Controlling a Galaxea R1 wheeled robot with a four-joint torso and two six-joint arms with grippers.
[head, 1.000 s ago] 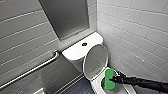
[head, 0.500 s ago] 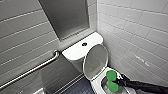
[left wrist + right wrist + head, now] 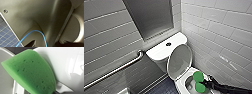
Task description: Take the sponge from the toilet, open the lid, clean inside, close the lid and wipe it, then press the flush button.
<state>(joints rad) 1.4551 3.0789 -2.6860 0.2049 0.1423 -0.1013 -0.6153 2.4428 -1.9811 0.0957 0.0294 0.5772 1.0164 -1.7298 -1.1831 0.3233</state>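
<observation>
right pincer point(image 3: 206, 84) pinches the sponge point(image 3: 198, 76); the sponge projects ahead of the pincer into the toilet point(image 3: 182, 83) bowl, in front of the raised lid point(image 3: 180, 61). right arm is the nearer.

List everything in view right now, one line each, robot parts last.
toilet: one, white, in the tiled corner
lid: one, white, raised, over the bowl's back
flush button: one, dark, centre of the tank top
sponge: one, green, over the bowl
grab bar: one, grey metal, on the wall beside the toilet
wall panel: one, grey, above the tank
floor: dark blue tiles
cable: one, blue, by the left wrist
right gripper: one, black, clamped on the sponge
</observation>
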